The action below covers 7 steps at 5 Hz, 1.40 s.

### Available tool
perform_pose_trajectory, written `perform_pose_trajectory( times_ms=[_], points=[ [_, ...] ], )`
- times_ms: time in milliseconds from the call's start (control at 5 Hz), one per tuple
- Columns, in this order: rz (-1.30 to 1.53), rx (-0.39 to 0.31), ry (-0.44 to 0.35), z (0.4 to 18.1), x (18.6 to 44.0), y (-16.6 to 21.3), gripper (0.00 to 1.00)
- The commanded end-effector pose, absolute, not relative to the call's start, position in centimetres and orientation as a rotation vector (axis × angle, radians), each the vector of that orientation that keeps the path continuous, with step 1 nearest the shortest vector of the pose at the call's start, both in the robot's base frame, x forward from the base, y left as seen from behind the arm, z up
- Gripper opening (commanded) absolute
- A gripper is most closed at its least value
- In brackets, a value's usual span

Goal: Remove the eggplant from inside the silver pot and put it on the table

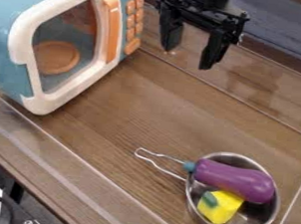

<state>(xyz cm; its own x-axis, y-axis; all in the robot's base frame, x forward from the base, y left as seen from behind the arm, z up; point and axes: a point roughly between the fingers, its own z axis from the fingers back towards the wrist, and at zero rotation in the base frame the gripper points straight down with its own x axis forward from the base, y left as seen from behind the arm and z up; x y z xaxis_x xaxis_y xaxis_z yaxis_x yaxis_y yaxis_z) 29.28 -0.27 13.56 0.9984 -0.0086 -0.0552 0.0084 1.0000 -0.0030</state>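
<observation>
The purple eggplant (235, 178) lies across the back of the silver pot (255, 221), near the front right of the brown table (139, 113). Its stem end points left over the rim. The pot's thin wire handle (160, 161) loops out to the left. My black gripper (191, 46) hangs at the top centre, well behind the pot, pointing down. Its fingers stand open with nothing between them.
A yellow toy with a green end (220, 206) lies in the pot beside the eggplant. A blue-and-white toy microwave (61, 35) with an orange panel fills the back left. Clear plastic edging (31, 138) runs along the table's front edge.
</observation>
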Motion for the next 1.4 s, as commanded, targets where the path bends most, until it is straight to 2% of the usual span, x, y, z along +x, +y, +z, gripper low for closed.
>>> perform_pose_trajectory(
  times_ms=[0,200,400,600,1200],
  points=[
    [-0.254,-0.021,0.133,10.6,27.2,-3.0,1.0],
    [-0.506,-0.046,0.136,9.1,24.7,-8.0,1.0],
    [-0.757,-0.037,0.108,7.8,23.2,-11.1,1.0],
    [-0.888,0.003,0.053,7.2,22.7,-11.7,1.0],
    [-0.867,0.088,-0.031,7.4,23.7,-11.3,1.0]
  ],
)
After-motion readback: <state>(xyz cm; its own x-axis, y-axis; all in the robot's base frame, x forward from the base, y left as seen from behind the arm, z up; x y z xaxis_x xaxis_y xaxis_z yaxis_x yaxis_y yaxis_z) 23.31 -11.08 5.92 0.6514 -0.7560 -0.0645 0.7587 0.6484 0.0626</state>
